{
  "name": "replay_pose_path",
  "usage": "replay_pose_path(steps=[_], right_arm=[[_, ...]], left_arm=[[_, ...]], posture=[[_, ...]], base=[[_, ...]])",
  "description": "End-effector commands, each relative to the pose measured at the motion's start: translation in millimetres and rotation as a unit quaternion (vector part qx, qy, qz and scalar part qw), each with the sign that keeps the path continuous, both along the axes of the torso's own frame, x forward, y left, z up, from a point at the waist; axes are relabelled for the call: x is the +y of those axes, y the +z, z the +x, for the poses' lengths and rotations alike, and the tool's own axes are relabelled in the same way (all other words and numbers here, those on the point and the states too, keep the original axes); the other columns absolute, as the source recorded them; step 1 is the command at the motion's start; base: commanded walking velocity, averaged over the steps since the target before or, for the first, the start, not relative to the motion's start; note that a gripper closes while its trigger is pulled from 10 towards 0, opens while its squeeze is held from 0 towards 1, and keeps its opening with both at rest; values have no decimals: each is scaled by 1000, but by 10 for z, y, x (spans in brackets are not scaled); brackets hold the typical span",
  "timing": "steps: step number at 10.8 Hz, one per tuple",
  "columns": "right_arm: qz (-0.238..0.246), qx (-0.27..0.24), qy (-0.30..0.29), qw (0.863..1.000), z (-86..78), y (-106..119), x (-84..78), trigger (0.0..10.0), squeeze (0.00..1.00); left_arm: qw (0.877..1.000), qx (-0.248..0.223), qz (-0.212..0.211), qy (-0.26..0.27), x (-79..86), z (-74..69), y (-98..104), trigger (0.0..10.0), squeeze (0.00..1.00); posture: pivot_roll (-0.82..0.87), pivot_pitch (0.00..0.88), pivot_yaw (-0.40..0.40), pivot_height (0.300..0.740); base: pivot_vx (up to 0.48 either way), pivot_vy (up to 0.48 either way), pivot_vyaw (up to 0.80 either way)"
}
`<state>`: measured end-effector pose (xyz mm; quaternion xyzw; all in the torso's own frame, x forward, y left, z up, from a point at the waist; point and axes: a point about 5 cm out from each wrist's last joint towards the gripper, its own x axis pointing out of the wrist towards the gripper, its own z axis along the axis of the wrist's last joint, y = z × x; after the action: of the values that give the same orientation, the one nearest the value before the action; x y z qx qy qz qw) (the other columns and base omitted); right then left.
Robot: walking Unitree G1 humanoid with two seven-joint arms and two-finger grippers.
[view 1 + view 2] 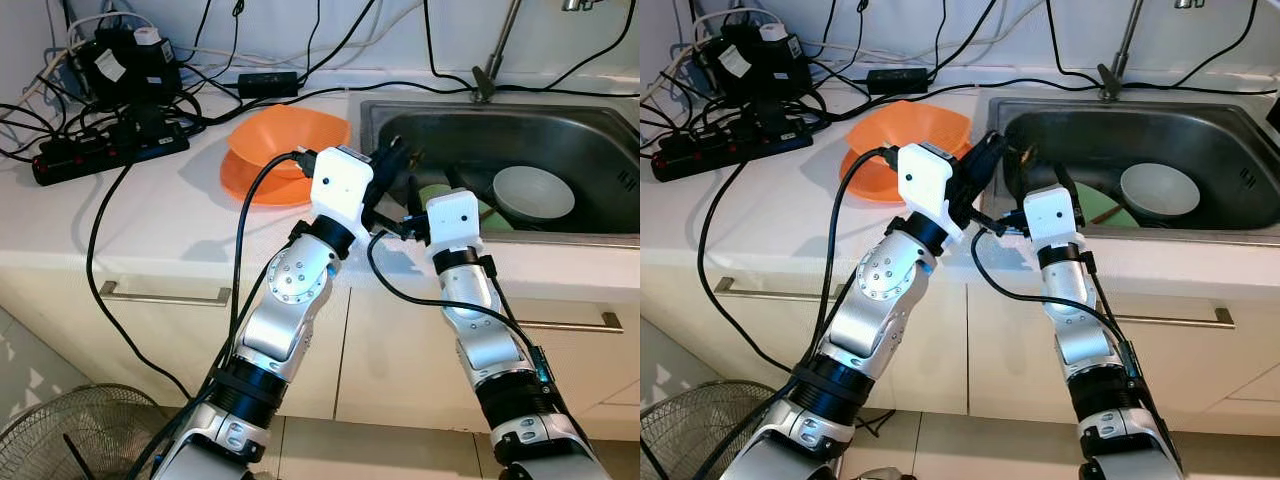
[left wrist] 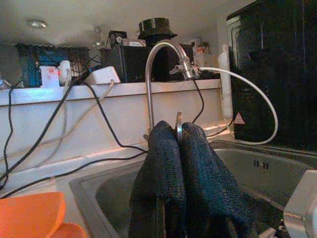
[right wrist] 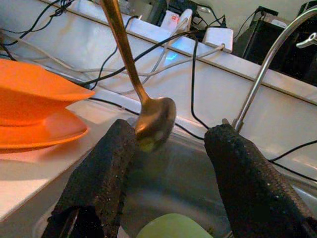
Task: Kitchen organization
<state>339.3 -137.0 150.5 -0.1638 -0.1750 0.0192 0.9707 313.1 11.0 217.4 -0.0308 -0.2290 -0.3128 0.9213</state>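
Note:
My left gripper (image 2: 178,127) is shut on the thin handle of a metal spoon (image 3: 154,120), over the near left corner of the steel sink (image 1: 590,125). The spoon hangs bowl-down from it. In the right wrist view the spoon's bowl sits between the fingers of my right gripper (image 3: 171,131), close to one pad (image 3: 106,163) and apart from the other. My right gripper (image 1: 430,187) is open, just inside the sink's front rim. A white bowl (image 1: 533,192) and a green dish (image 1: 432,192) lie in the sink.
An orange bowl (image 1: 285,135) rests on an orange plate (image 1: 250,188) on the white counter left of the sink. A power strip (image 1: 100,155) and tangled black cables lie at the back left. The faucet (image 1: 500,50) rises behind the sink. A fan (image 1: 70,430) stands on the floor.

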Motion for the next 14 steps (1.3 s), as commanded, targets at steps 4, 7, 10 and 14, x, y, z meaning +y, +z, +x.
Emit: replay_pose_path(steps=[4, 7, 10, 14], right_arm=[[11, -3, 8, 1000, 30, 53, 49, 10000, 0], [12, -7, 8, 1000, 50, 81, 53, 10000, 0], [13, -9, 7, 1000, 55, 87, 48, 6863, 0], [9, -6, 9, 1000, 59, 77, 49, 0, 0]], left_arm=[[999, 10, 10, -33, -65, -36, -41, 10000, 0], [998, 23, 26, -55, -108, -62, -98, 10000, 0], [997, 29, 40, -64, -129, -74, -136, 10000, 0], [997, 28, 46, -59, -114, -66, -141, 10000, 0]], posture=[[69, 0, 27, 740], [69, 0, 27, 740], [71, 0, 26, 740], [71, 0, 26, 740]], base=[[0, 0, 0], [0, 0, 0], [0, 0, 0], [0, 0, 0]])
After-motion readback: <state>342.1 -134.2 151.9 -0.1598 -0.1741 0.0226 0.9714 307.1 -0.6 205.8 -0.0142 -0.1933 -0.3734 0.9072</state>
